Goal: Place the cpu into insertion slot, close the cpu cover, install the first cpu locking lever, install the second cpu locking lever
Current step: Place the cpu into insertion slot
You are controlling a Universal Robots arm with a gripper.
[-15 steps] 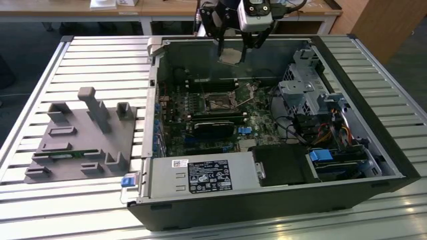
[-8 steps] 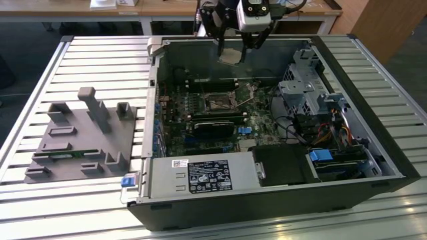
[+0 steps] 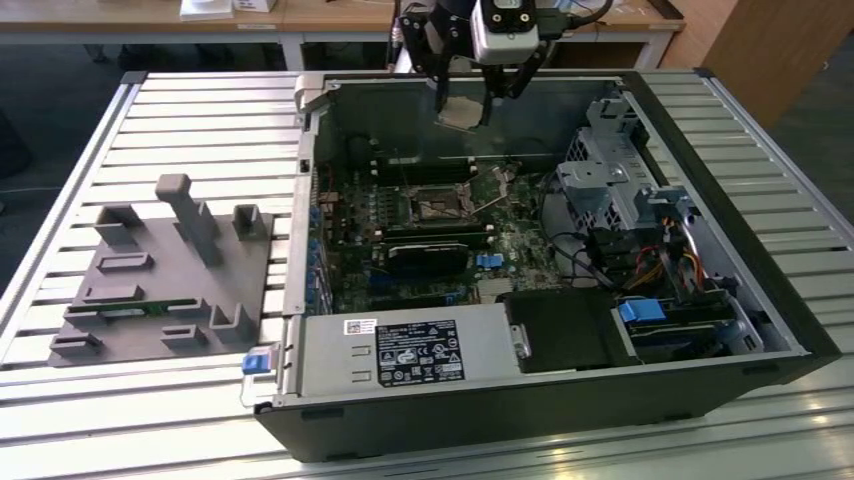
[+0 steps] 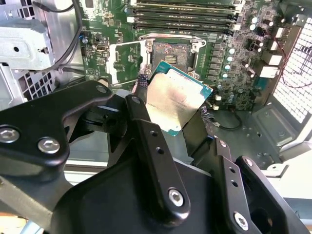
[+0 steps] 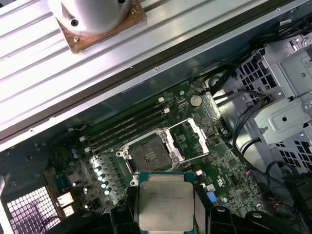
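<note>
Above open case [image 3: 534,425], gripper [image 3: 466,107] clamped on cpu [image 5: 165,204], well clear of insertion slot [image 5: 148,153]. Step one in hand; needs square alignment, level descent.

The cpu [image 4: 176,100] has a pale silver-grey top, faintly mottled, with a teal-green rim. The fingers [image 4: 146,131] are black. The insertion slot [image 5: 148,155] is dark with a silver rim, the cpu cover [image 5: 202,138] silver and the circuit board [image 5: 229,168] green. The counter [image 3: 200,120] is silver, ribbed in parallel slats; at its nine o'clock is a plain grey fixture [image 3: 160,280].
</note>
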